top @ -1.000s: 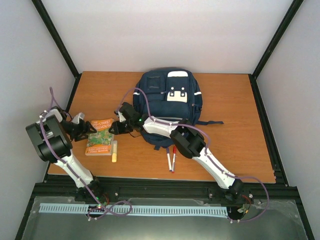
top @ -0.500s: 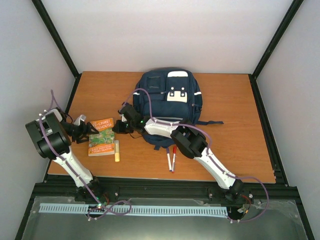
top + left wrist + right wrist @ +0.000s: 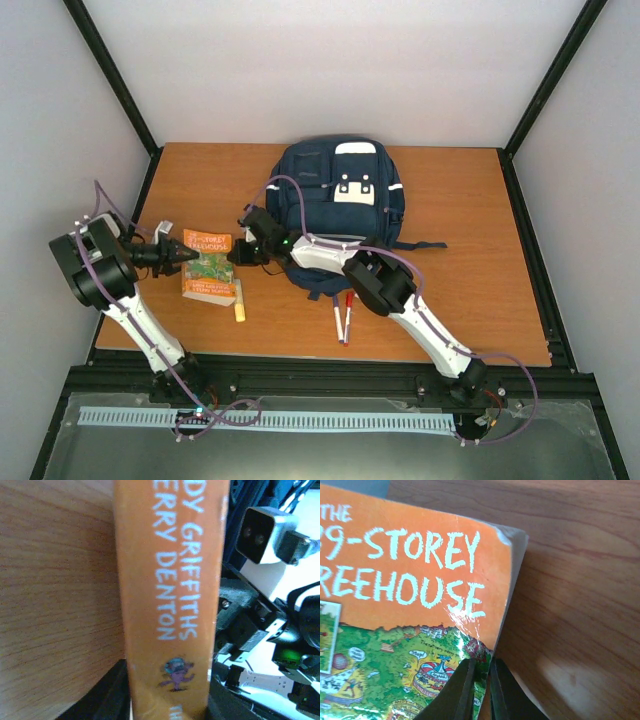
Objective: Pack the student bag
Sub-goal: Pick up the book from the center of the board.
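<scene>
The student bag [image 3: 338, 195] is lying flat at the back middle of the counter [image 3: 470, 270], its white front patch facing up and its dark straps trailing toward the near edge. The right arm is reaching across the bag's near left corner, and the right gripper [image 3: 238, 256] is pinching the right edge of an orange and green book [image 3: 208, 270]; in the right wrist view its jaws are sitting almost together on the thin cover edge. Opposite it, the left gripper [image 3: 186, 256] is clasping the same book from the left, its jaws partly apart with the orange spine filling the gap between them. A yellow marker [image 3: 239, 306] is lying just beside the book's near right corner. A red pen and a blue pen are resting side by side near the bag's front edge, well apart from the book
</scene>
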Controlling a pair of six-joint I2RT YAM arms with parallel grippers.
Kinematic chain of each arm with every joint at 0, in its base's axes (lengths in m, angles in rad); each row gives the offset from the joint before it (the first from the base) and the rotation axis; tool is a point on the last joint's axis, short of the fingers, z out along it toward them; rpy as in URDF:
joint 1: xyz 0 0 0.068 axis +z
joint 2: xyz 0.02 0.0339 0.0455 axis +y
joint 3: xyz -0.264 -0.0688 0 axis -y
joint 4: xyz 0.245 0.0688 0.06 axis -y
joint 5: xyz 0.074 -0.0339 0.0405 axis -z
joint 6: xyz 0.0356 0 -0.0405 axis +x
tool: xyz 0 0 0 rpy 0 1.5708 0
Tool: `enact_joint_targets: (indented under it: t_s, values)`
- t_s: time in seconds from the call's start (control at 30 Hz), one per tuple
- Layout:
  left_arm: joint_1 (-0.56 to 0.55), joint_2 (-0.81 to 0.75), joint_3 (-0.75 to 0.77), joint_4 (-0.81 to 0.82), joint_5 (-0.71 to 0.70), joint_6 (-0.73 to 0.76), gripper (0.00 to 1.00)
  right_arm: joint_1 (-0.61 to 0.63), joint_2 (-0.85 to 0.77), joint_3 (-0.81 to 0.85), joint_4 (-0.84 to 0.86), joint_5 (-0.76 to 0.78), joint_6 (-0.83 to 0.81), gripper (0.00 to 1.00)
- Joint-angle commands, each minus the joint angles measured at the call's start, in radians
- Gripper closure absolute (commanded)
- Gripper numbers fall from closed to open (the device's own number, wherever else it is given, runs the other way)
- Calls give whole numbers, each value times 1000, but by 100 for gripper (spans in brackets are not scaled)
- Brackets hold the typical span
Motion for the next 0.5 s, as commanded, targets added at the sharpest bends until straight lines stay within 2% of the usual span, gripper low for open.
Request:
enact_joint_targets:
  t_s: [0.0,0.17,0.3,0.37,0.47]
  values:
    - [-12,-16,62,-106,176,45,74,14,76,-66,-205,55,-43,91]
    - [-12,-86,99,-64,129,-43,88,-8,25,-27,-203,88,-108,78]
    - [-12,-149,179,-71,80,-71,96,-49,-42,19,-209,130,-204,68]
    - [-12,-179,236,-86,62,-76,99,-75,-92,25,-200,107,-282,64]
    - [-12,-218,331,-95,68,-95,99,-111,-178,36,-177,20,-499,61]
